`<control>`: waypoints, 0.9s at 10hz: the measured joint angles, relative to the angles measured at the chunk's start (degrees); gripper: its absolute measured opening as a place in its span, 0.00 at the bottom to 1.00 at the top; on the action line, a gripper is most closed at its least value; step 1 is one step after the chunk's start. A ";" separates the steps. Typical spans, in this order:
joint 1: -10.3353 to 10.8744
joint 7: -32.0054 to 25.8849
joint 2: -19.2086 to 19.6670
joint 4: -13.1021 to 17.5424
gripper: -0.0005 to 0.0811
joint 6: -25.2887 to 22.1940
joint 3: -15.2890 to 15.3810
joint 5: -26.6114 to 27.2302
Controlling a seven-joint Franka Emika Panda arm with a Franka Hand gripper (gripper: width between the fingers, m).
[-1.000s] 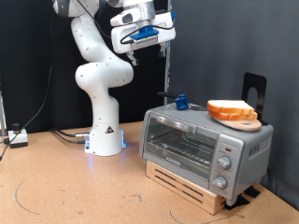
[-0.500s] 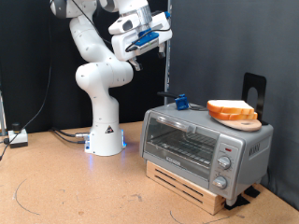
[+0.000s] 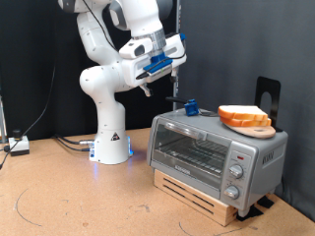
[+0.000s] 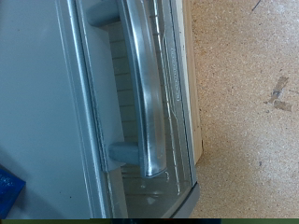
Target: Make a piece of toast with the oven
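Observation:
The silver oven (image 3: 215, 152) stands on a slatted wooden base at the exterior view's right, with its glass door closed. Two stacked slices of bread lie on a round wooden board (image 3: 250, 128) on the oven's top. My gripper (image 3: 145, 87) hangs in the air above and to the exterior view's left of the oven, tilted, touching nothing and holding nothing that shows. The wrist view looks down on the oven's closed door and its grey bar handle (image 4: 140, 93); no fingers show there.
A small blue object (image 3: 191, 106) sits on the oven's top near its back left corner. The slatted wooden base (image 3: 202, 195) lies under the oven. A black stand (image 3: 266, 93) rises behind it. The robot's base (image 3: 110, 147) and cables sit at the left on the cork tabletop (image 3: 79, 202).
The gripper has come down and swung toward the oven, tilting as it went. The oven, bread and board have not moved.

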 joint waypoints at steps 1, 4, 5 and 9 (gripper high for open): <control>0.00 -0.20 -0.06 0.00 1.00 -0.62 -0.05 0.11; 0.73 -8.06 -1.34 0.28 1.00 -4.91 -2.98 5.15; 0.72 -9.02 -1.85 -1.16 1.00 -3.84 -2.78 4.49; 0.45 -7.87 -1.21 -9.75 1.00 4.51 -0.37 0.49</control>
